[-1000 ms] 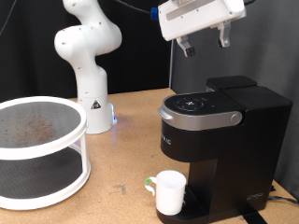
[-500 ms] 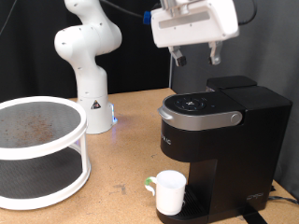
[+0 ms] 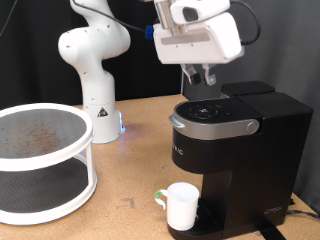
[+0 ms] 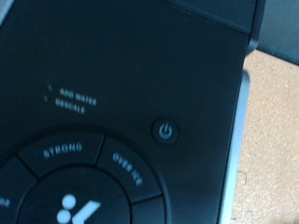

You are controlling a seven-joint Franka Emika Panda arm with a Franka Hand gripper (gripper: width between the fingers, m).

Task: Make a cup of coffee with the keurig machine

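A: Over the last second the end effector has slid towards the exterior view's left and dropped, from high above the rear of the keurig machine to just over its lid.

B: Is it carrying anything?

A: Nothing shows between the fingers. They hang close together above the button panel, but I cannot tell from either view how far open they are. The wrist view shows no fingers at all.

B: What does the wrist view show?

A: The top of the machine, close up. There is a round power button and, beside it, 2 small lines of white lettering that look like "ADD WATER" and "DESCALE", though they are blurred. On the dial below I read "STRONG" and something like "OVER ICE". Part of the brand name is legible on the machine's front in the exterior view.

B: And the cup?

A: The cup stands upright on the drip tray under the spout, at the front of the machine, handle towards the exterior view's left. The lid looks closed.

B: So which step is this?

A: My judgement: with the cup placed and the lid down, the arm is lining up on the controls. Pressing one would call for a straight, gentle descent centred on the button, with the fingers clear of its neighbours. The white stand on the worktop plays no part.
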